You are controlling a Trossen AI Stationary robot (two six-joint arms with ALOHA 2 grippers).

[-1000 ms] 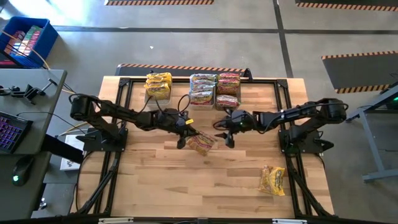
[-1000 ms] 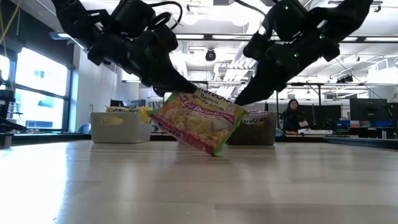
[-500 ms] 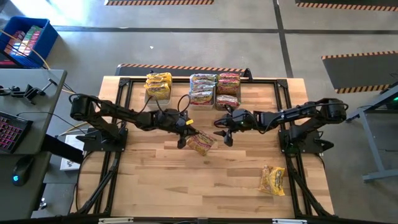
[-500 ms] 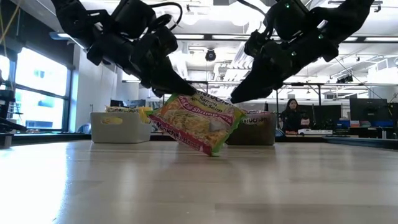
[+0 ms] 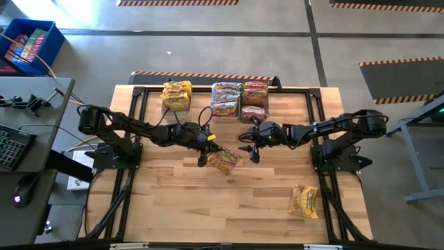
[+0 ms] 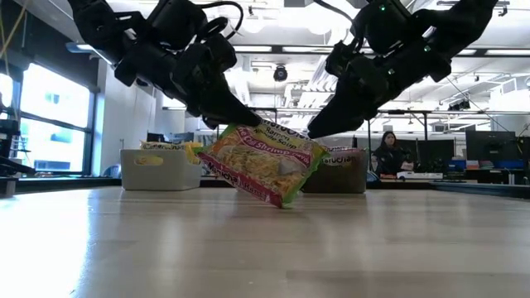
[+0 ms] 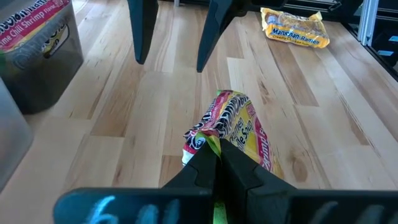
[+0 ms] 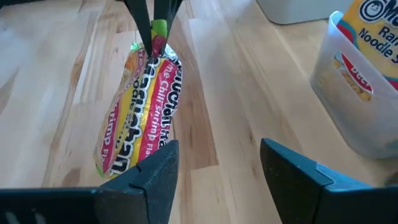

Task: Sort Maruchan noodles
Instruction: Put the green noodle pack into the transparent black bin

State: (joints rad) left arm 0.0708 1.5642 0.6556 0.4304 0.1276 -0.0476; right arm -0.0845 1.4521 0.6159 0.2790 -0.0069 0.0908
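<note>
**Lime chili shrimp pkt pinched by left gripper, right gripper spread just beside it**

The left gripper (image 5: 206,148) is clenched on one crimped end of a red-and-yellow noodle packet (image 5: 224,160), near table centre. In the low view the pkt (image 6: 262,161) is seen tilted, its upper end in the fingers, its lower corner at or just above the wood; contact cannot be told. In the left wrist view the pkt (image 7: 233,127) is shown hanging away from the closed fingertips.

The right gripper (image 5: 251,149) is held released, fingers wide apart, just beside the pkt's other end, not touching it. In the right wrist view the pkt (image 8: 138,115) is seen ahead of the spread fingers (image 8: 157,175), not between them.

Bare wood is left around the pair on the near side and toward both side edges of the table (image 5: 173,208). A second, yellow pkt (image 5: 304,201) is seen lying flat near the right front corner, well apart from both grippers. At the far edge three bins are lined up: one w/ yellow pkts (image 5: 176,96), one w/ blue-green pkts (image 5: 226,100), one w/ red pkts (image 5: 254,100). A person (image 6: 387,155) is seen seated in the room beyond.
</note>
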